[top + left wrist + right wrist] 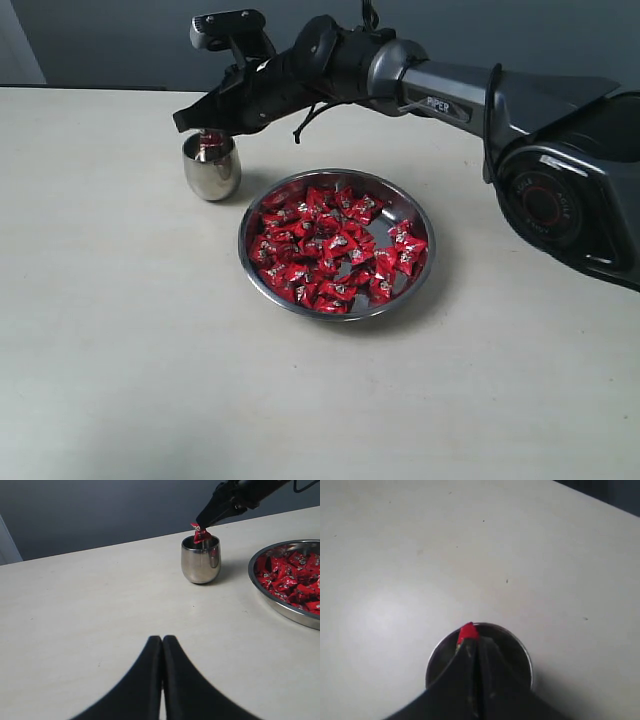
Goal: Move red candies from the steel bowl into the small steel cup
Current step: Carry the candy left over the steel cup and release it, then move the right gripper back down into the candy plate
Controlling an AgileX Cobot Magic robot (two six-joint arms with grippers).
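The small steel cup (211,167) stands upright on the table, left of the steel bowl (412,212). Many red candies (330,248) fill that bowl. My right gripper (205,133) hangs right over the cup's mouth, shut on one red candy (201,534) whose tip pokes out past the fingertips (467,632). The cup's rim (521,646) rings those fingers in the right wrist view. My left gripper (162,639) is shut and holds nothing, low over bare table some way short of the cup (200,560).
The right arm (450,95) stretches across the back of the table from its base (575,200) at the right. The pale tabletop (120,330) spreads round the bowl and cup. A dark wall runs behind the table's far edge.
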